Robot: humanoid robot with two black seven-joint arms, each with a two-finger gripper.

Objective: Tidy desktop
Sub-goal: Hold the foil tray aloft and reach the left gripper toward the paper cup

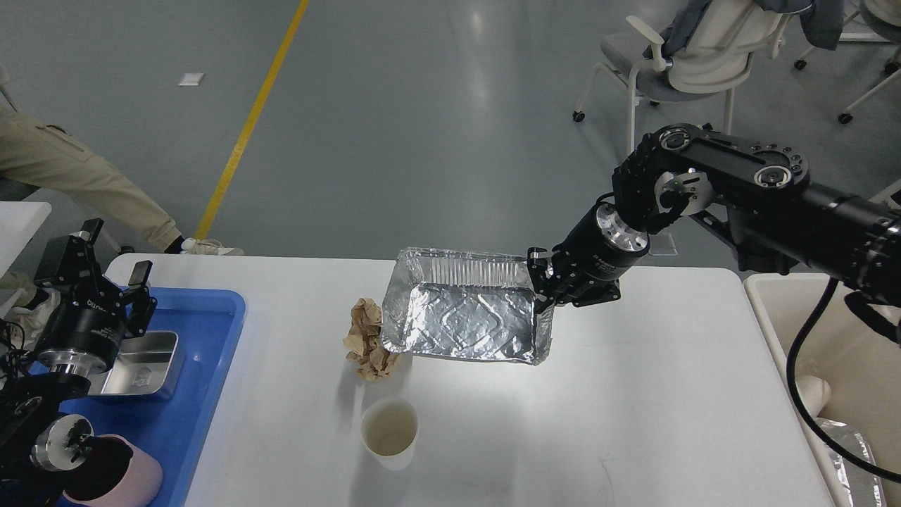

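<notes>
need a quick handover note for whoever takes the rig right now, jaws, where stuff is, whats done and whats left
Right gripper: jaws shut on the far right corner of the foil tray, which is held tilted in the air over mid desktop.
Left gripper: jaws open, holding nothing, above the blue tray at the left edge.
On the desktop: crumpled brown paper below the lifted foil tray's left side, paper cup upright nearer the robot.
Done, by the look of it: metal box and pink cup are in the blue tray; some foil lies in the cream bin on the right.
Left: foil tray, brown paper, paper cup.
</notes>
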